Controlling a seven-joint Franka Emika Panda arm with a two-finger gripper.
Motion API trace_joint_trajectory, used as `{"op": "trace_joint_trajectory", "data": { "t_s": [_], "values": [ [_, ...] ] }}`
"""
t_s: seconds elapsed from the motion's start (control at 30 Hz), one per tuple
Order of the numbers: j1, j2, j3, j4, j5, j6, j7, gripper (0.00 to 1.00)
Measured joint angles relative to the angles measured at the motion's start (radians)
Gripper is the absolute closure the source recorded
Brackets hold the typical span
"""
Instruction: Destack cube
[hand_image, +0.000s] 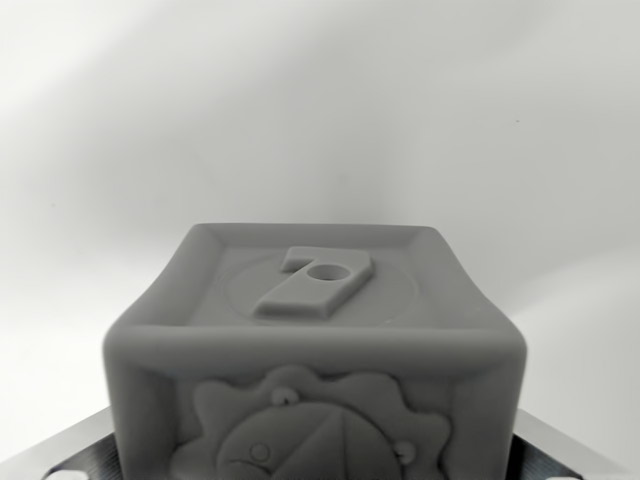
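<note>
grey cube (313, 350) fills the wrist view, raised 7 on top, a lion-like relief facing us; gripper (315, 465) metal flanks it low, grip can't be told.

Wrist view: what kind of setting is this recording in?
Probably a lab or studio tabletop setup, though little shows: a plain pale backdrop, an embossed toy cube with a raised numeral, and metal gripper parts at the bottom corners.

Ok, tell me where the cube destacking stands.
Nothing looks finished from this view. In hand: the cube, with a raised 7 on top, fills the lower frame close to the camera, with metal parts showing at both bottom corners. The pincer tips aren't visible, so grip is unclear. Left: lifting the cube off and setting it down.
</note>
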Motion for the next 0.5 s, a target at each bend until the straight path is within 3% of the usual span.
{"op": "trace_joint_trajectory", "data": {
  "t_s": [0.5],
  "values": [
    [0.002,0.035,-0.002,0.011,0.000,0.024,0.000,1.00]
  ]
}}
